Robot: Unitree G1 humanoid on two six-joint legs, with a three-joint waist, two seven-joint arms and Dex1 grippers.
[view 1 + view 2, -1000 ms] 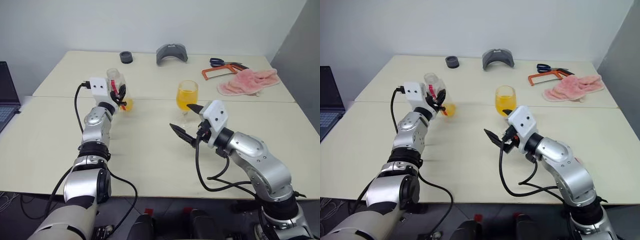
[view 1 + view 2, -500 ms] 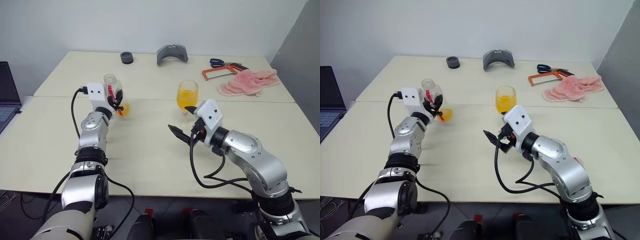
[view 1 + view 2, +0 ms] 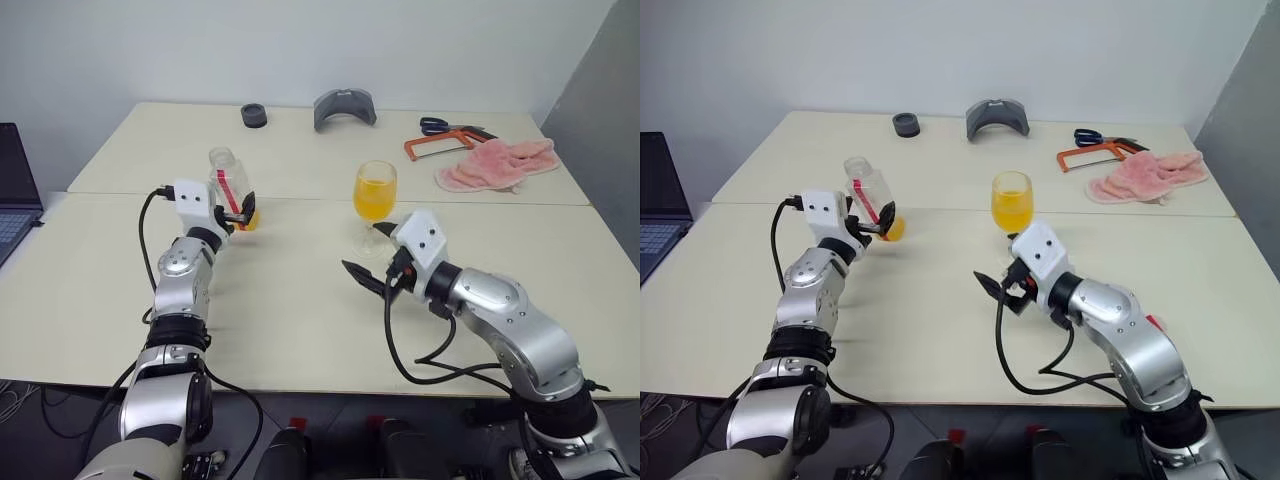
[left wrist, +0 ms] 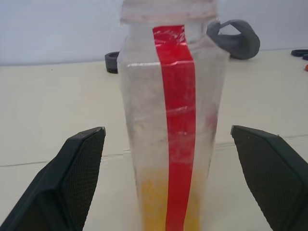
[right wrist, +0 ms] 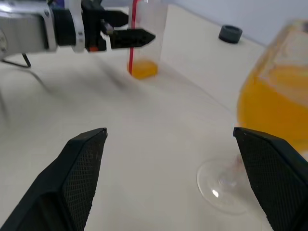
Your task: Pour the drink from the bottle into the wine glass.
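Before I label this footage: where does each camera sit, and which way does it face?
Eye views: head, looking down over both arms at the table, bottle and wine glass.
Left wrist view: looks between the open left gripper at the bottle.
Right wrist view: looks along the open right gripper at the wine glass's foot; it shares the bottle with the left wrist view.

Left arm stretched forward over table's left side, left gripper [image 3: 238, 208] level, fingers spread wide, not gripping. Right arm bent in from the right edge, right gripper [image 3: 368, 253] near table middle, pointing left and slightly down, fingers wide apart, holding nothing.
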